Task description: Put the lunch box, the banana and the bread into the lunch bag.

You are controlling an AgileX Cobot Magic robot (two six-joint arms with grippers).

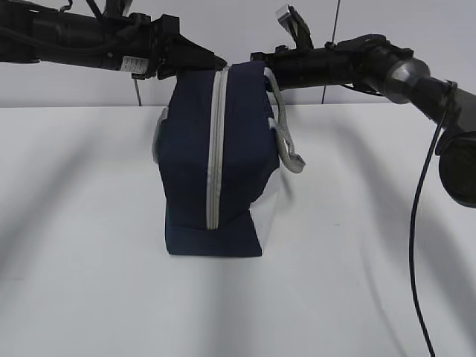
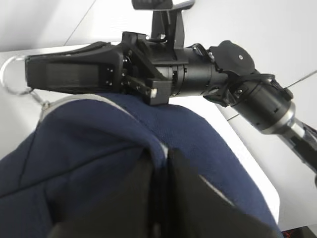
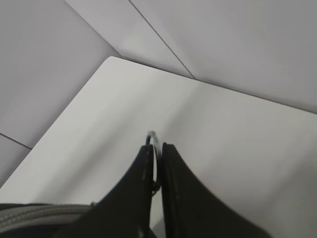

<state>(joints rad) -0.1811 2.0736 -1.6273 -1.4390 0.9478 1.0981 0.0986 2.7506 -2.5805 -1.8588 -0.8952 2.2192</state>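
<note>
We are working at the zipper of the lunch bag (image 1: 216,156), which is standing zipped on the table (image 1: 82,245) (food items are not visible). The right gripper (image 3: 156,166) is pinching the ring pull (image 3: 153,144); the left gripper (image 2: 161,163) is squeezing the bag's fabric top. Next, probably letting go and lifting both grippers away.

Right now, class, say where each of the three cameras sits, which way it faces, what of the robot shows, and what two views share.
Exterior: high in front, facing the lunch bag on the table; both arms meet above it.
Left wrist: on the left arm, looking along the left gripper pinching the bag; the right gripper lies across.
Right wrist: looks past its own fingers over the table.
Shared: both wrist views show the ring pull.
</note>
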